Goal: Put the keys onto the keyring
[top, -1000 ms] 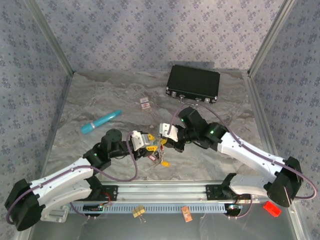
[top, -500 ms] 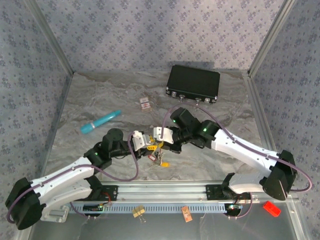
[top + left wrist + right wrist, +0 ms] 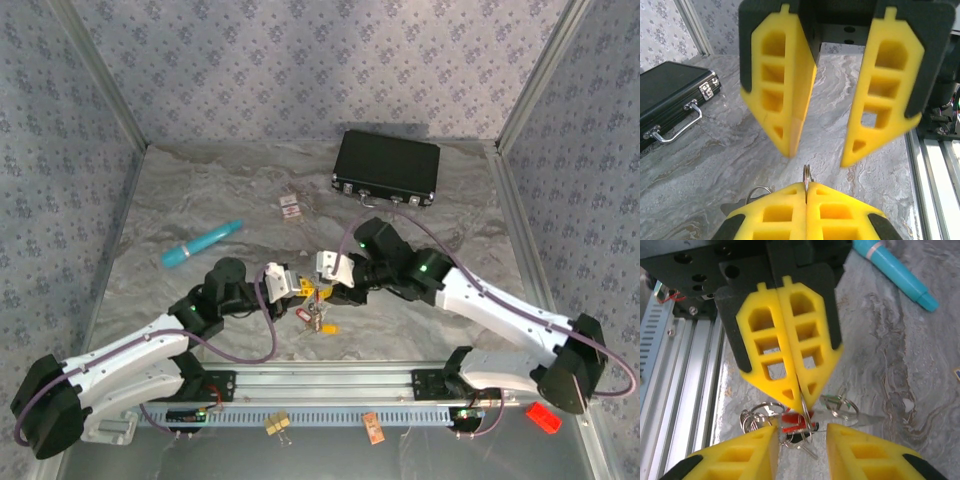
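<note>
Top external view: on the counter [image 3: 200,200], the keys [image 3: 316,318] are seen bunched between both arms, near the front rail. A thin metal ring [image 3: 807,175] of that bunch is pinched by the closed fingers of the left gripper [image 3: 801,399]. The right gripper [image 3: 815,157] is held with fingers apart, empty. Threading is judged unfinished, and whether the pinched ring is the loop to be filled cannot be told. Black case [image 3: 387,167], turquoise cylinder [image 3: 201,244] and small card [image 3: 290,207] are found well apart, obstructing nothing.

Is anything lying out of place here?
Three small items lie off the tabletop, on the near side of the rail: a yellowish one, a brownish one, a red one. Possibly stray keys; too small to tell.
</note>
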### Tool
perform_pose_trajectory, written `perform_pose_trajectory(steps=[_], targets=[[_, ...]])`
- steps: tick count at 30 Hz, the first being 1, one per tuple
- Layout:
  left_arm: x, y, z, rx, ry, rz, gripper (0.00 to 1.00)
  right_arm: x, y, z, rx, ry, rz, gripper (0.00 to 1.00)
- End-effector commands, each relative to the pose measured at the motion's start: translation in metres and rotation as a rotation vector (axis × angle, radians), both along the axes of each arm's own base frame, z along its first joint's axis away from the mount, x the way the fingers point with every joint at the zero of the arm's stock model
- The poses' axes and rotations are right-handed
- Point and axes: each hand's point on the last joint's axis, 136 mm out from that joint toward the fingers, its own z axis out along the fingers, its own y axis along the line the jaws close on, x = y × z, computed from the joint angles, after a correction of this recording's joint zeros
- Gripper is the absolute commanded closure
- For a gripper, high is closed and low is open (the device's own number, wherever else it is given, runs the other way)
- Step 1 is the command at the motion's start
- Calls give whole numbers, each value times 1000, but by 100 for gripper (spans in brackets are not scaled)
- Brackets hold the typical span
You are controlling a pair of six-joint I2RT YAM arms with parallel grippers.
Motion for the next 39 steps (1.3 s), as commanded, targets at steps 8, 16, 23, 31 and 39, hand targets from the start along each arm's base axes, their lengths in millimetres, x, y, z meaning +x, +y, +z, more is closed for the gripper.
perform_pose_trajectory(steps=[8,16,23,31,39], targets=[[0,-1,22,-126,-24,14,100,7,-14,12,187,55,-134,65],[1,0,25,-148,-23,26,100,10,-25,6,197,69,-183,65],[2,0,26,-167,-18,33,100,13,-32,4,237,82,-206,66],[1,0,27,-171,-18,29,100,4,-18,11,269,126,-126,65],[0,-1,27,-175,-19,20,100,4,-5,8,254,142,-90,66]])
